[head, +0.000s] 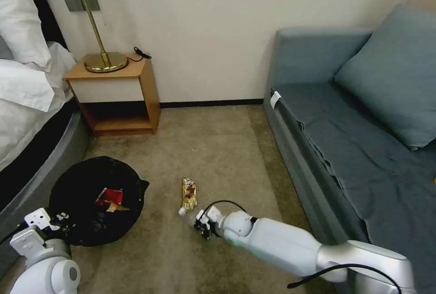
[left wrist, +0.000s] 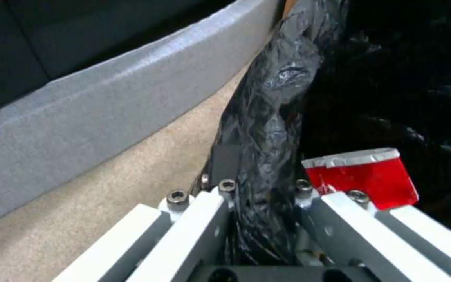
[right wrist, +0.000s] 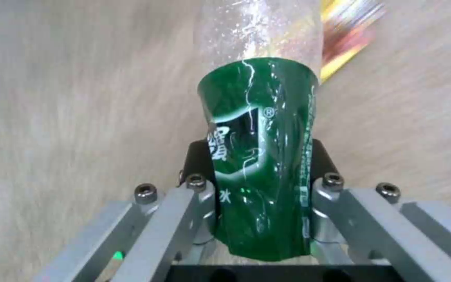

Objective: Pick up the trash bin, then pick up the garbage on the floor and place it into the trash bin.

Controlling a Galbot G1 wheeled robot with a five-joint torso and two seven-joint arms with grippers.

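Trash bin (head: 91, 194), black-lined, hangs at near left beside the bed base (left wrist: 105, 102), the left gripper (left wrist: 262, 188) pinching its bag-covered rim; a red snack packet (left wrist: 366, 176) lies inside. Near centre, the right gripper (right wrist: 259, 184) clamps the green-labelled bottle (right wrist: 257, 156) low over the carpet (head: 218, 149), just beside the yellow-red wrapper (head: 189, 193).

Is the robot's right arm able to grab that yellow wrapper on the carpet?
Probably not right now: the right gripper is already shut on the green-label bottle, though the yellow wrapper lies close ahead, uncovered.
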